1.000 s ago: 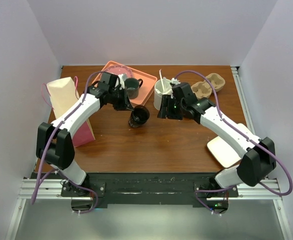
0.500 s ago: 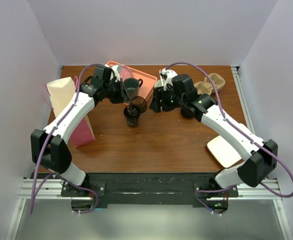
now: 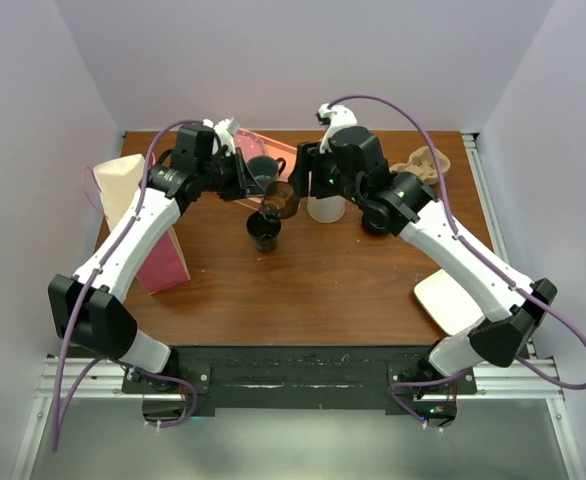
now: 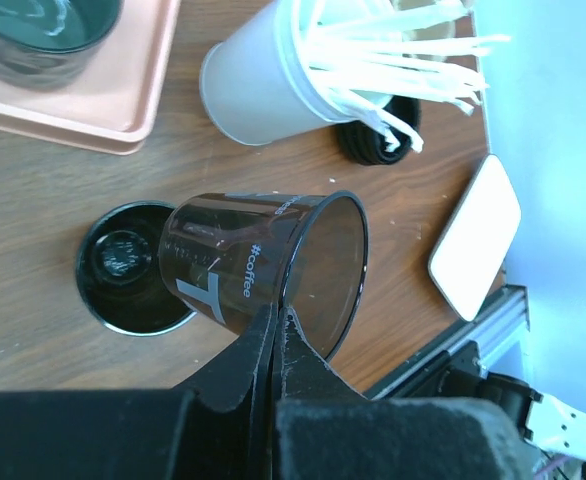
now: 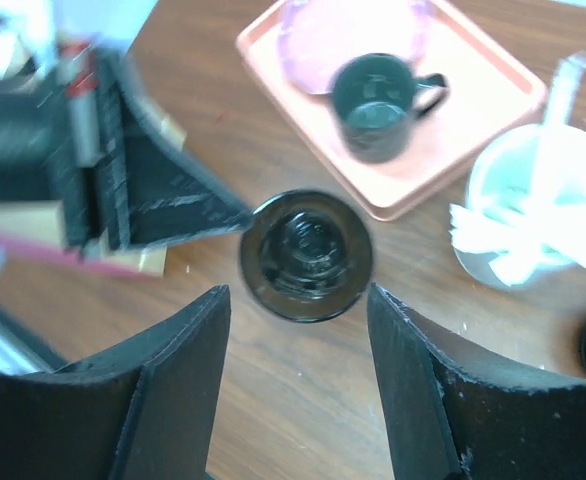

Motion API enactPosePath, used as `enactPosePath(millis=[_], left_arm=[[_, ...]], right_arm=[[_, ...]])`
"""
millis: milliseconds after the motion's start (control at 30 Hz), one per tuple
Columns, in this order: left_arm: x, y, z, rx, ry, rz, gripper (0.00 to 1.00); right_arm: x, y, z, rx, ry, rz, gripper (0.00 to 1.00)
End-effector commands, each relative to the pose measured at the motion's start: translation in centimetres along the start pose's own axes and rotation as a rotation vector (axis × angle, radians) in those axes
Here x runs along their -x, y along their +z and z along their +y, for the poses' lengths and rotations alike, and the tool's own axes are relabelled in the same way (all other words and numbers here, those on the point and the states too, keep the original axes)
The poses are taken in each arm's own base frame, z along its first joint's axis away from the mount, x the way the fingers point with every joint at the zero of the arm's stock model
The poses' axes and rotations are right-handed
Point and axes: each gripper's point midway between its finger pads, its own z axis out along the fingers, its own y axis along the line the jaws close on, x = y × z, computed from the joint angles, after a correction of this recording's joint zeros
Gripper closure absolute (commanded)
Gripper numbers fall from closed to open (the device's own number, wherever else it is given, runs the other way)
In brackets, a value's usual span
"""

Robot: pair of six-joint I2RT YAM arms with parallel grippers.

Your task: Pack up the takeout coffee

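My left gripper (image 4: 276,312) is shut on the rim of the takeout coffee cup (image 4: 258,262), black with white "#coffee" lettering. It holds the cup tilted on its side above the table, open mouth to the right, no lid on it. In the top view the cup (image 3: 282,200) hangs beside my left gripper (image 3: 260,190). A plain black cup (image 3: 264,232) stands upright on the table just below, and also shows in the left wrist view (image 4: 123,268). My right gripper (image 5: 295,292) is open and empty, beside the tilted cup.
A pink tray (image 3: 289,157) at the back holds a dark handled mug (image 5: 373,105). A white cup of stirrers (image 5: 533,200) stands right of it. A pink-and-cream paper bag (image 3: 138,215) is at the left, a cardboard cup carrier (image 3: 423,165) at the back right, a white plate (image 3: 453,295) at the right.
My left gripper has lifted the lettered cup off the plain black cup and tilted it. My right gripper has moved back and left, beside the tilted cup.
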Motion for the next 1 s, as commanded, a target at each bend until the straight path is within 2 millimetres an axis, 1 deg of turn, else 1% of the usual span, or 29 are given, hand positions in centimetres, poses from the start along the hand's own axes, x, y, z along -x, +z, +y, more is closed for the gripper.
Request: enactPosePath(millis=[0,33,100,133,200,233,267,300,367,400,433,467,500,567,600,667,700,767,900,967], left_arm=[[0.8,-2.1,-3.9,-0.163,0.004,-0.027,1.00],[0.8,-2.3,-4.4,-0.186,0.009,-0.035,1.00],[0.1,-2.3,-5.3,-0.229,0.010,-0.011,1.00],[0.2,-2.4,-5.8,-0.254,0.022,-0.020,1.00],[-0.6,-2.2,-6.4,-0.278,0.025,0.003,1.00],[-0.6,-2.2,-6.8,-0.297,0.032,-0.001,1.00],[-1.0,-2.2,-7.1,-0.318,0.037,0.013,1.00],[-1.8,-2.0,-7.4,-0.328,0.036,0.031,1.00],[-2.5,-1.9,-7.9,-0.353,0.049,0.036,1.00],[-4.1,-1.2,-7.7,-0.351,0.046,0.071,1.00],[-4.9,-0.7,-7.6,-0.349,0.049,0.084,1.00],[-5.8,-0.1,-7.3,-0.337,0.046,0.100,1.00],[-7.9,0.7,-6.8,-0.324,0.032,0.149,1.00],[-9.4,1.3,-6.6,-0.332,0.031,0.167,1.00],[-11.5,1.9,-6.1,-0.322,0.010,0.208,1.00],[-12.5,2.4,-6.3,-0.340,0.009,0.209,1.00],[-13.8,2.8,-5.9,-0.331,-0.008,0.234,1.00],[-14.1,3.3,-5.6,-0.329,-0.012,0.229,1.00],[-15.6,4.5,-4.4,-0.320,-0.025,0.260,1.00],[-16.1,5.1,-4.2,-0.327,-0.023,0.263,1.00]], right_arm=[[1.1,-2.8,-2.8,-0.197,0.242,-0.046,0.40],[1.5,-3.8,-2.8,-0.192,0.259,-0.063,0.40],[1.2,-4.3,-2.9,-0.190,0.269,-0.068,0.40],[1.1,-4.6,-3.3,-0.204,0.265,-0.071,0.39],[0.6,-5.5,-4.1,-0.239,0.264,-0.064,0.39],[0.5,-5.8,-4.6,-0.265,0.263,-0.065,0.39],[0.1,-6.4,-5.2,-0.292,0.265,-0.057,0.39],[-0.2,-6.7,-5.5,-0.309,0.271,-0.053,0.39],[-0.8,-7.6,-6.2,-0.335,0.288,-0.053,0.39],[-1.0,-7.9,-6.4,-0.344,0.297,-0.055,0.39],[-1.2,-8.1,-6.7,-0.352,0.306,-0.058,0.39],[-2.0,-8.1,-6.9,-0.360,0.325,-0.048,0.39],[-1.8,-8.7,-6.9,-0.355,0.334,-0.059,0.39],[-1.8,-9.1,-7.2,-0.364,0.348,-0.071,0.39],[-1.6,-9.5,-7.2,-0.363,0.354,-0.082,0.39],[-1.7,-9.9,-7.3,-0.362,0.358,-0.085,0.39],[-1.7,-10.0,-7.3,-0.360,0.359,-0.082,0.38],[-2.0,-10.3,-7.5,-0.370,0.348,-0.067,0.38],[-2.5,-10.6,-7.7,-0.380,0.339,-0.048,0.37],[-2.9,-10.5,-7.7,-0.378,0.336,-0.041,0.37]])
